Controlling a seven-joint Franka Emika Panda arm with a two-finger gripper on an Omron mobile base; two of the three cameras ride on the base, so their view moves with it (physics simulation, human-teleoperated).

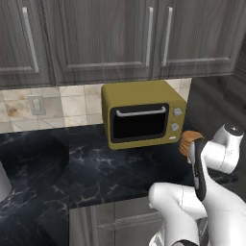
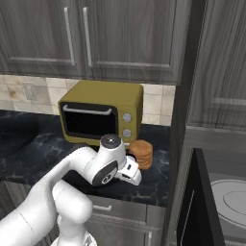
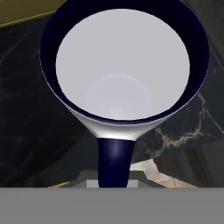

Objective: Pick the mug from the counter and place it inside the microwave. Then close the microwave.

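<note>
One mug (image 3: 122, 65), one yellow toaster oven (image 1: 142, 113), one stack of biscuits (image 2: 141, 153) just right of the oven on the black table (image 1: 96, 168). The microwave (image 2: 226, 202) sits lower right, door open. The end effector is clamped on the mug's dark handle (image 3: 113, 159), mug right in front of it, above the table.

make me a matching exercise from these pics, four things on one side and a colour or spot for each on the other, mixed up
Things:
1. mug
2. toaster oven
3. biscuits
4. turntable

Descriptions:
A. mustard yellow, against the tiled wall
B. white inside with a dark rim and handle, close before the hand camera
C. round white plate inside the grey cavity at lower right
D. brown round stack on the counter, right of the yellow oven

Pairs: 1-B, 2-A, 3-D, 4-C
</note>
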